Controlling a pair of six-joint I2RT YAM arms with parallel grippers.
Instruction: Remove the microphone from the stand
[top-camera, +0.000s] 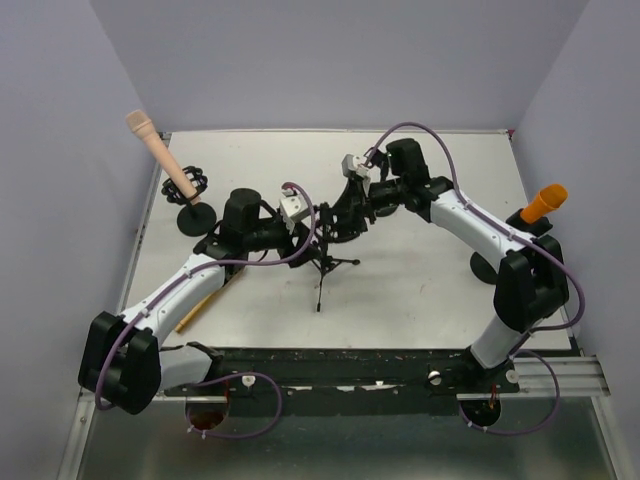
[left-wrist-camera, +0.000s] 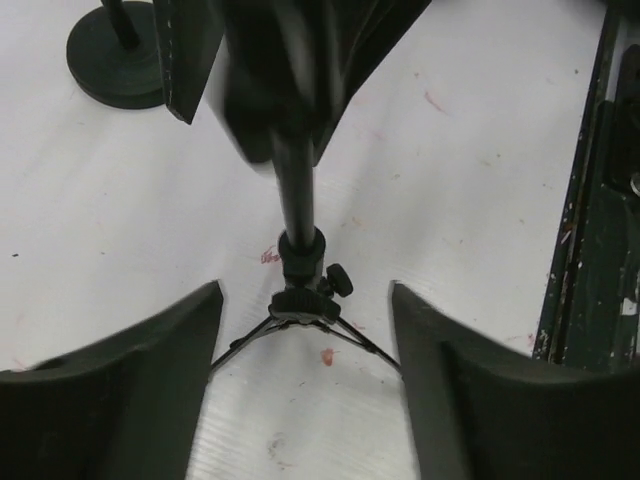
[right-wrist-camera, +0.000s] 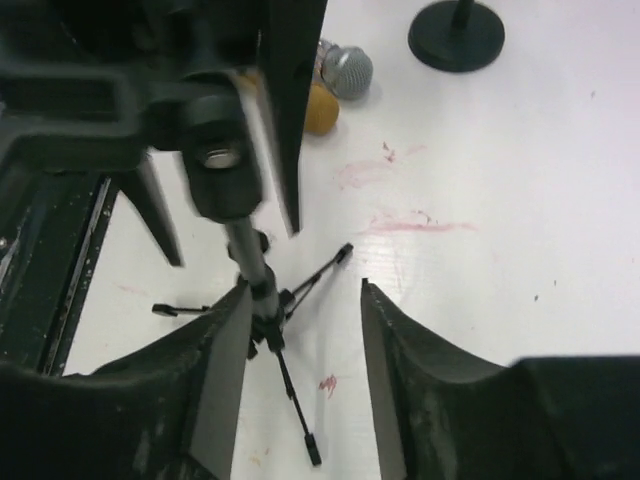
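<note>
- The stand (top-camera: 322, 268) is a small black tripod in the middle of the white table (top-camera: 430, 300), with both arms reaching in over it from either side.
- The microphone (left-wrist-camera: 262, 100) shows only as a dark, blurred bulk at the top of the stand's pole, in the upper middle of the left wrist view. Its outline cannot be told from the clip that holds it.
- The left gripper (left-wrist-camera: 305, 295) has its jaws well apart and holds nothing. The two fingers sit at the lower left and lower right of its view, and the tripod legs show in the gap between them.
- The right gripper (right-wrist-camera: 304, 288) is also parted about halfway and holds nothing. The pole runs just beside its left finger; whether they touch cannot be told.
- A beige microphone (top-camera: 150, 140) stands tilted on a round base at the upper left of the top view.
- An orange microphone (top-camera: 546, 201) stands at the right edge.
- A silver mesh microphone head (right-wrist-camera: 347, 72) lies on the table at the top of the right wrist view.
</note>
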